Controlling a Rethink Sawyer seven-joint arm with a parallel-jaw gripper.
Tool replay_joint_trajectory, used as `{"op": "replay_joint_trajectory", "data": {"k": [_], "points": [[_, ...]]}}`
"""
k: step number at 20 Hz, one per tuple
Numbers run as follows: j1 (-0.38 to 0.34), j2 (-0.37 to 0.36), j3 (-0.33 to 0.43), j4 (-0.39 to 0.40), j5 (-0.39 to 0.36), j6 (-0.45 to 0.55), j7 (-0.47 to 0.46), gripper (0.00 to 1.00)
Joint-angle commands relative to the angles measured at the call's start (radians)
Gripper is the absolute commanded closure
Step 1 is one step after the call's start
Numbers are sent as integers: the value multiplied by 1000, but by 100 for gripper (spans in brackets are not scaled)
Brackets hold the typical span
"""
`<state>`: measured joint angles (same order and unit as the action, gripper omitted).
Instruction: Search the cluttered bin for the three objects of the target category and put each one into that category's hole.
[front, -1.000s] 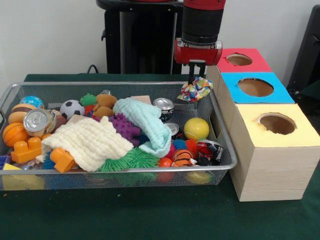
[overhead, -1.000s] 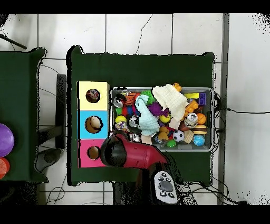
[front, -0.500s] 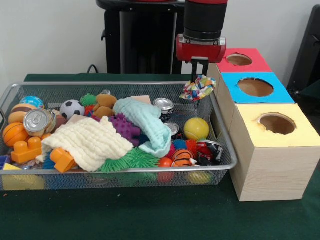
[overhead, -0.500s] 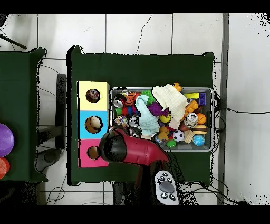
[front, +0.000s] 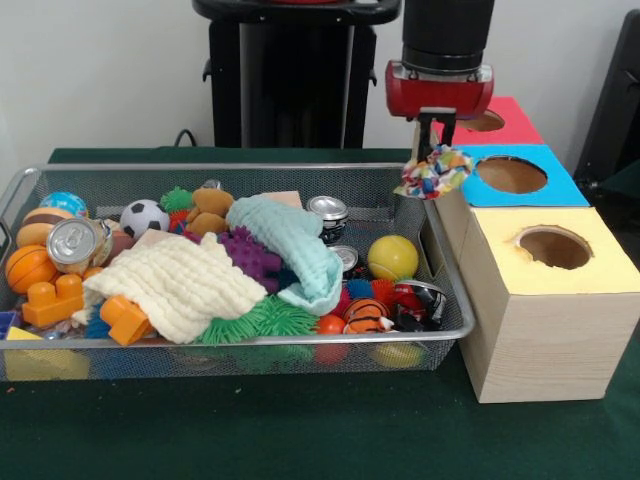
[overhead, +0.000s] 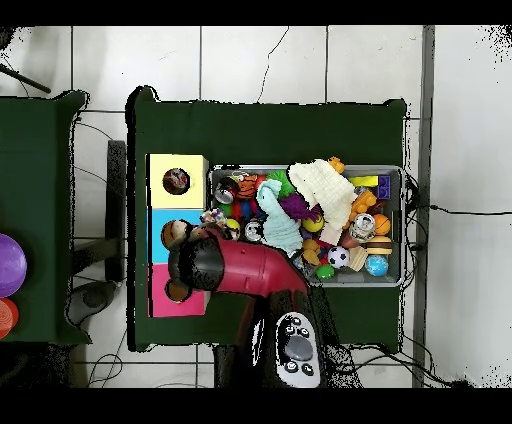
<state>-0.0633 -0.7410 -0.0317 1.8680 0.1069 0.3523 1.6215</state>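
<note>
A multicoloured patterned cloth (front: 434, 172) hangs bunched from my gripper (front: 431, 152), which is shut on its top. It hovers over the bin's far right corner, right at the left edge of the blue box (front: 458, 160), whose round hole (front: 511, 174) lies just to the right. The red box (front: 510, 128) stands behind it and the yellow box (front: 560, 275) in front. In the overhead view the cloth (overhead: 212, 217) peeks out beside the arm's head (overhead: 200, 268), which covers part of the blue box (overhead: 158, 222). The gripper itself is hidden there.
The wire mesh bin (front: 250, 168) holds a cream cloth (front: 180, 285), a teal cloth (front: 290, 240), a yellow ball (front: 392, 257), cans (front: 72, 243), a soccer ball (front: 144, 217) and several spiky toys. The yellow box has an item inside its hole in the overhead view.
My gripper has carried the patterned cloth to the right in the front view and slightly higher, from over the bin's far corner to the blue box's edge.
</note>
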Motion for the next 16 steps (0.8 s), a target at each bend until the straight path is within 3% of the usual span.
{"op": "replay_joint_trajectory", "data": {"k": [1,7,16], "points": [[19,8,18,-163,75,191,223,100],[44,15,11,-205,94,235,234,100],[139,97,-18,-247,150,176,315,100]]}}
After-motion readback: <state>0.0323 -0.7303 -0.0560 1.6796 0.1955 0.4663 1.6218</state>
